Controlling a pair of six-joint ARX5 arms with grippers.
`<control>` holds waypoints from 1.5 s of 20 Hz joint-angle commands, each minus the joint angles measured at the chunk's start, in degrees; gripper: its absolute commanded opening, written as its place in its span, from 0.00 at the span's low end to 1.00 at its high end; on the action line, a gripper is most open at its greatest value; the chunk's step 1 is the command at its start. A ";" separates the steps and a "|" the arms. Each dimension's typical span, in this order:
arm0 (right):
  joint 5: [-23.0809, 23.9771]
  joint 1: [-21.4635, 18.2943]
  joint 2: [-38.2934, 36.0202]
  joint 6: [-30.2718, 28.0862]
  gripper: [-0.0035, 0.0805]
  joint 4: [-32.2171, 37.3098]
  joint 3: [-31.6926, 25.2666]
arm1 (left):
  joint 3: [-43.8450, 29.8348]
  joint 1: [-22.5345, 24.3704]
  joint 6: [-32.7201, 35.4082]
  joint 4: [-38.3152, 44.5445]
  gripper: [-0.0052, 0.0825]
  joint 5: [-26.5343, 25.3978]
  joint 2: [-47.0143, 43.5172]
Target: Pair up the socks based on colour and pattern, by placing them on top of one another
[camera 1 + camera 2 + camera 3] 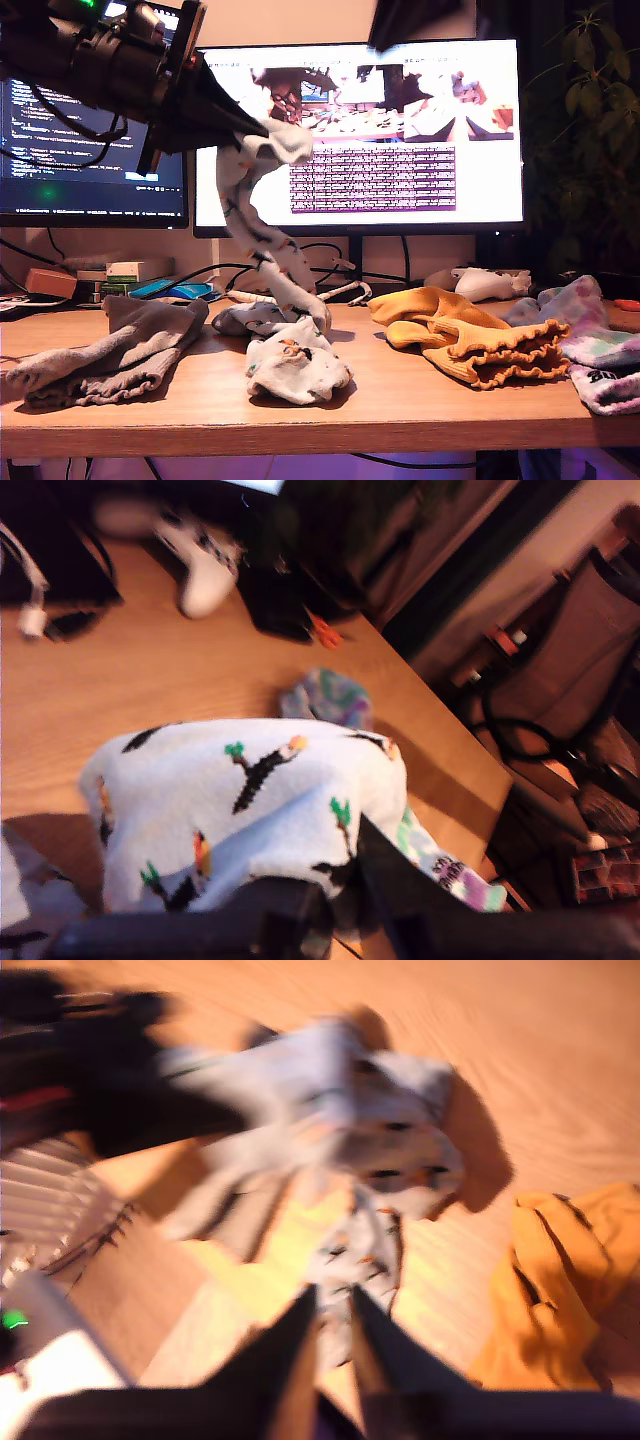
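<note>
— Printed sock (262,215)?
— Clamped by its top end in my first claw (248,132), hanging near-vertical, lower end on the surface (400,410) beside its mate (297,370).
— My second claw (335,1335)?
— Too blurred; cannot tell.

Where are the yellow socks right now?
The yellow socks lie on the desk, right of centre in the exterior view, between the crumpled printed sock and the pastel fuzzy socks.
</note>
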 commanded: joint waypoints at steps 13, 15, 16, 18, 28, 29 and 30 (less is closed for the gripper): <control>26.32 0.50 -29.97 1.42 0.03 36.83 -40.39 | 3.21 0.72 0.76 1.01 0.03 -2.91 0.50; 26.77 0.50 -35.12 2.08 0.03 41.11 -48.41 | 4.57 0.87 0.76 0.92 0.03 -3.02 0.50; 26.82 0.50 -37.55 3.02 0.03 42.88 -52.70 | 5.53 0.87 0.79 0.87 0.03 -3.02 0.50; 27.63 0.50 -43.06 3.23 0.03 46.31 -60.17 | 7.50 0.87 0.85 0.76 0.03 -3.15 0.50; 27.56 0.50 -58.99 5.92 0.03 43.50 -73.42 | 15.72 1.75 10.05 -6.49 0.03 -5.81 4.70; 27.56 0.50 -59.25 5.92 0.03 43.28 -73.42 | 15.72 1.57 11.06 -7.04 0.03 -4.11 6.32; 27.56 0.50 -59.30 5.90 0.03 43.06 -73.42 | 15.72 0.92 12.11 -6.45 0.03 -2.45 7.91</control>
